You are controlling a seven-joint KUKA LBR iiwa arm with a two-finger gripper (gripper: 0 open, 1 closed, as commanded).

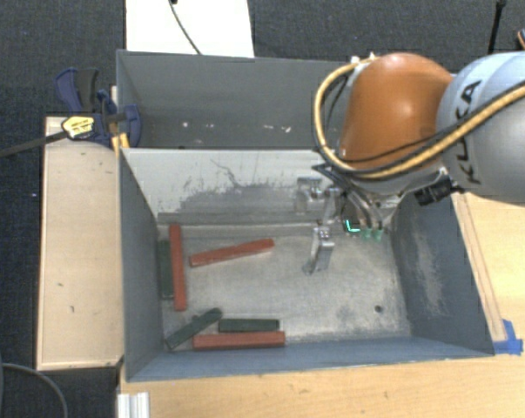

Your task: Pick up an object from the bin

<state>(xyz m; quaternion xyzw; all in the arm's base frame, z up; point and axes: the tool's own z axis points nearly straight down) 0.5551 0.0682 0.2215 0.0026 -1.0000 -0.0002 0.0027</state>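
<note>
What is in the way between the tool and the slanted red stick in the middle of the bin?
Nothing visible. Only bare bin floor lies between the tool and the red stick; the other sticks lie by the walls.

Here's the arm point(501, 138): a thick, rounded casing in pale silver-grey with a smooth, slightly glossy finish. Dark block lettering point(469, 129) spelling KUKA runs along its side. At the wrist there's a big orange cover point(393, 94), dome-shaped and shiny, like a helmet. Looped around that dome is a pair of cables point(319, 124), one tan-yellow and one black, running side by side and back along the casing. Under the dome sit bare silver metal fittings point(319, 194), blocky and angular, a small green light point(353, 226) glowing among them, and a black part point(429, 194) beside them.
</note>
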